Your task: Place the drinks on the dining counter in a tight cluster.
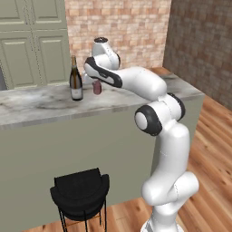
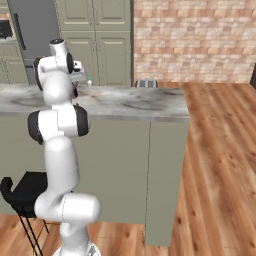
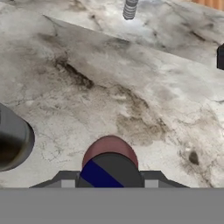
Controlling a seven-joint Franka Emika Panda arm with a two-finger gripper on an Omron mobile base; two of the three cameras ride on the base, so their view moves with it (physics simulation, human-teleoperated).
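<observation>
The gripper [image 3: 109, 186] is clamped on the short maroon bottle with a dark cap [image 3: 109, 153], held low over the grey-white veined marble dining counter [image 1: 41, 106], right beside the tall dark wine bottle with a pale label [image 1: 75, 81]. I'd set it down gently, snug against the wine without knocking it. Brick walls and a wood floor surround it.
</observation>
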